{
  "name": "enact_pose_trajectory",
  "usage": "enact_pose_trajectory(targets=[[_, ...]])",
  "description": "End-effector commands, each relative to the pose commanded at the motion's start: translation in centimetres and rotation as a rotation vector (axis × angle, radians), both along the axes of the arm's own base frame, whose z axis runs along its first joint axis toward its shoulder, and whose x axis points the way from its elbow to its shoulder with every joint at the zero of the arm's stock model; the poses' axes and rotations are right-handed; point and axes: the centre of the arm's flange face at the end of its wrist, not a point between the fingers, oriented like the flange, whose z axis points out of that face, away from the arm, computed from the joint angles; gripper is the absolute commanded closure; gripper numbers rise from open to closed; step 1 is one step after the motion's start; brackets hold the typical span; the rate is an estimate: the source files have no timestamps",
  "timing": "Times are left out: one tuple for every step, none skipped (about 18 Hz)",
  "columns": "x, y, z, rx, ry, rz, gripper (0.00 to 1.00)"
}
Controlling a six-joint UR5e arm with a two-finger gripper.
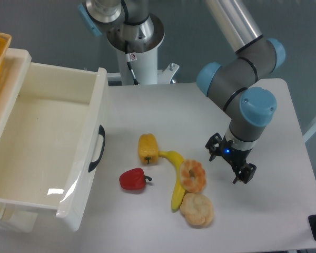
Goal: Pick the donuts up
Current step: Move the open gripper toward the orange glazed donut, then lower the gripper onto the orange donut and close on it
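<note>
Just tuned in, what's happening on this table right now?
The arm's gripper is open and empty, hanging to the right of the donut, which lies untouched against the banana. A pale pastry sits just in front of it, with a yellow pepper and a red pepper further left. Nothing has been picked up yet.

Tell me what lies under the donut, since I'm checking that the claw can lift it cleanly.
The donut rests against the banana, overlapping its right edge, with the white table beneath. Whatever sits directly under the ring is covered. The open claw is beside it, apart.
</note>
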Motion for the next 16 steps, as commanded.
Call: enact_pose_trajectory(targets=[[0.4,0.2,-0.4,0.006,-0.015,-0.002,0.00],[0.6,0.3,-0.7,0.011,-0.026,-0.004,0.00],[0.7,0.3,-0.9,0.014,-0.035,0.005,0.00],[0.8,0.3,-1.0,0.014,-0.044,0.017,0.00],[1.3,0.2,-1.4,0.011,-0.054,0.020,0.00],[1.8,0.0,-1.9,0.004,-0.066,0.019,0.00],[2.3,-0.1,-2.3,-0.001,-0.077,0.016,0.00],[2.8,-0.4,-2.2,-0.004,-0.079,0.016,0.00],[3.1,-0.4,-1.9,-0.003,-0.078,0.016,0.00],[3.8,-0.3,-1.6,-0.004,-0.078,0.010,0.00],[4.5,0.1,-1.7,-0.006,-0.082,-0.001,0.00],[5.1,0.4,-2.0,-0.011,-0.092,-0.010,0.00],[5.5,0.6,-2.1,-0.019,-0.102,-0.016,0.00],[5.9,0.9,-2.0,-0.020,-0.107,-0.020,0.00],[6.1,1.0,-1.7,-0.018,-0.106,-0.023,0.00],[6.4,1.3,-1.7,-0.018,-0.106,-0.031,0.00]])
